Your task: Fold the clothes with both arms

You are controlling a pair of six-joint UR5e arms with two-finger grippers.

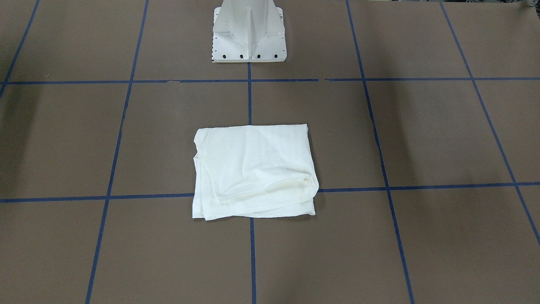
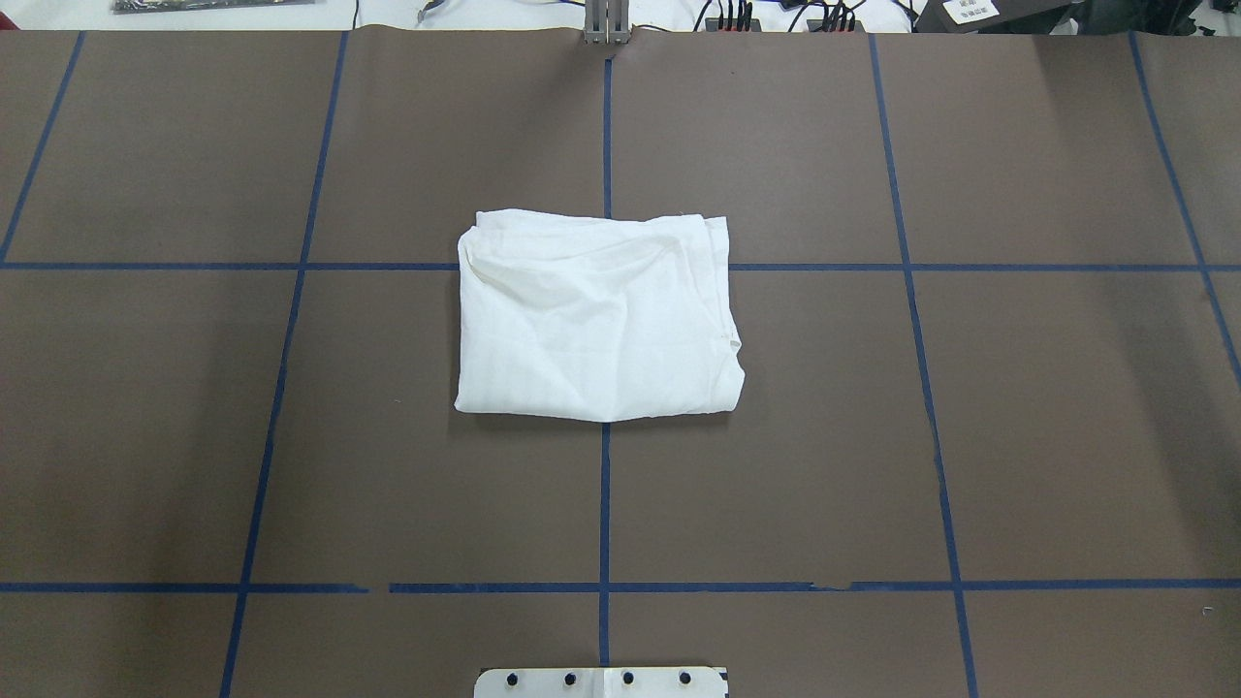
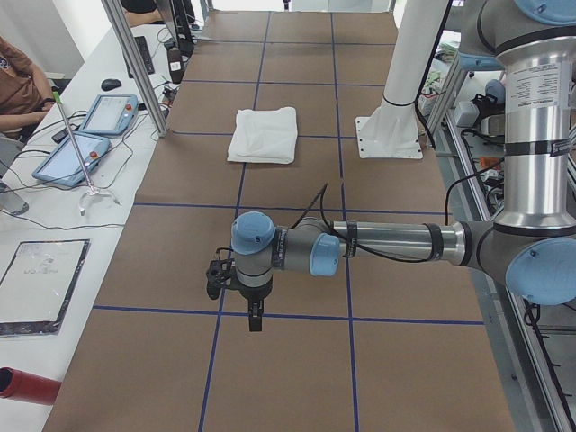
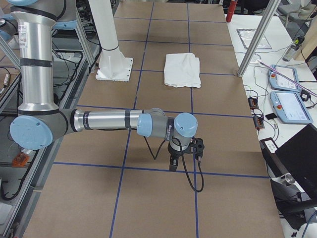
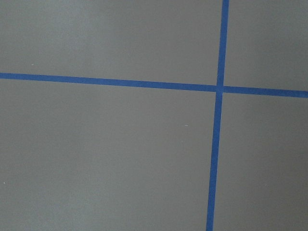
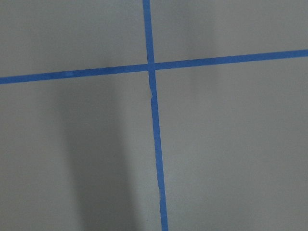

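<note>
The clothes (image 1: 253,169) are a single white shirt folded into a compact rectangle at the table's centre, over a crossing of blue tape lines; they also show in the overhead view (image 2: 596,315) and both side views (image 3: 264,135) (image 4: 182,69). No print or collar is visible. Both arms are far from it. The left arm (image 3: 387,243) reaches over the table's left end with its gripper (image 3: 256,319) pointing down. The right arm (image 4: 104,120) does the same at the right end with its gripper (image 4: 173,166). I cannot tell whether either is open or shut. The wrist views hold only brown table and tape.
The white pedestal base (image 1: 249,38) stands at the robot's edge behind the shirt. Side benches carry control tablets (image 3: 108,112) (image 4: 290,106), cables and a red cylinder (image 3: 27,385). A person (image 3: 18,81) sits at the bench. Metal frame posts (image 3: 135,63) stand at the table's edge.
</note>
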